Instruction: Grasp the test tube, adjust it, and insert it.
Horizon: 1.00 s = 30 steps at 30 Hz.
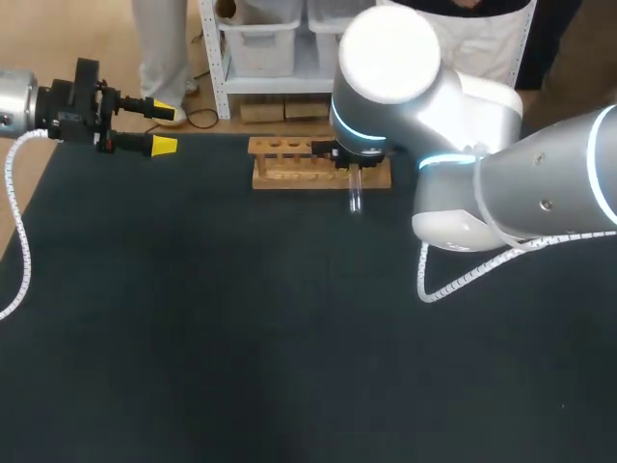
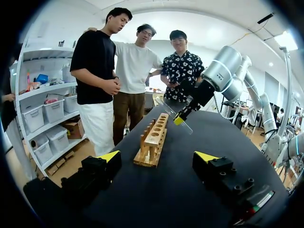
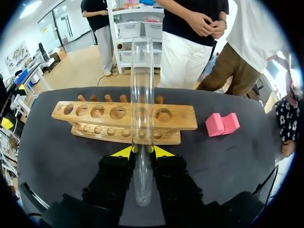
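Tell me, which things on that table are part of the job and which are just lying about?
Part of the job: test tube, held in the jaws of the right arm; wooden rack with holes.
Just lying about: pink block beside the rack; left arm, off to the side, jaws open.

One desk (image 1: 241,338) is carrying everything. One test tube (image 3: 142,95) is showing. One wooden rack (image 3: 180,118) is standing on the desk, its top board showing six holes (image 3: 97,111), one of them behind the tube, and five pegs (image 3: 108,98) are sticking up behind it. One pink block (image 3: 221,124) is lying near the rack; whether it is one piece or two cannot be told. Two arms are showing, the left arm (image 1: 19,104) and the right arm (image 1: 540,183), each carrying one claw: the left claw (image 1: 166,129) and the right claw (image 3: 142,151). Each claw is bearing two yellow tips (image 1: 166,146), making four.
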Each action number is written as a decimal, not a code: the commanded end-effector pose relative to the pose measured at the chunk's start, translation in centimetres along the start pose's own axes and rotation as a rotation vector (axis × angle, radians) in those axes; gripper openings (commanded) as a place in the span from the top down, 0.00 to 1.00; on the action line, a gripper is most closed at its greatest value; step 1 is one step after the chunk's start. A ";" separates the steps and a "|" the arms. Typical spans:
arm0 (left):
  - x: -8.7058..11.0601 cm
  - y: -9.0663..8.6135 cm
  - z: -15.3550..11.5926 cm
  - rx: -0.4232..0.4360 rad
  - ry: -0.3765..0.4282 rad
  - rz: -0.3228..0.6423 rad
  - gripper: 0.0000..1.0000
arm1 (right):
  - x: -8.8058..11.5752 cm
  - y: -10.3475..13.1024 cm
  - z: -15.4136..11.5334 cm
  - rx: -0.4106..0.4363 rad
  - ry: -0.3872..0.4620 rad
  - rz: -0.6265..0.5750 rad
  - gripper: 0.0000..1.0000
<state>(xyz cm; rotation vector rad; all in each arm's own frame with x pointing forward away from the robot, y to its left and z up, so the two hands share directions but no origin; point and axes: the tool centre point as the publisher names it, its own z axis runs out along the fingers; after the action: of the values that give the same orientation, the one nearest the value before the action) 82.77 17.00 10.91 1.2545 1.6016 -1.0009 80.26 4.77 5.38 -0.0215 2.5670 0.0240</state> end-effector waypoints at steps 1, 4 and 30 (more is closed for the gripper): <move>0.1 -0.1 0.0 -0.003 -0.001 0.002 0.00 | 0.4 -0.5 -1.5 0.015 -0.022 0.001 1.00; 0.1 -0.1 0.0 -0.003 -0.001 0.002 0.00 | 0.2 -0.7 -1.9 0.024 -0.030 -0.002 1.00; 0.1 -0.1 0.0 -0.003 -0.001 0.002 0.00 | -0.4 -1.8 -5.9 0.046 -0.068 -0.022 1.00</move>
<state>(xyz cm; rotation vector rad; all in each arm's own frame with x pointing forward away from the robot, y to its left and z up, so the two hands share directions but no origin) 82.77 17.00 10.91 1.2545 1.6016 -1.0009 77.81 3.06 10.40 -0.0328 2.5070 -0.0443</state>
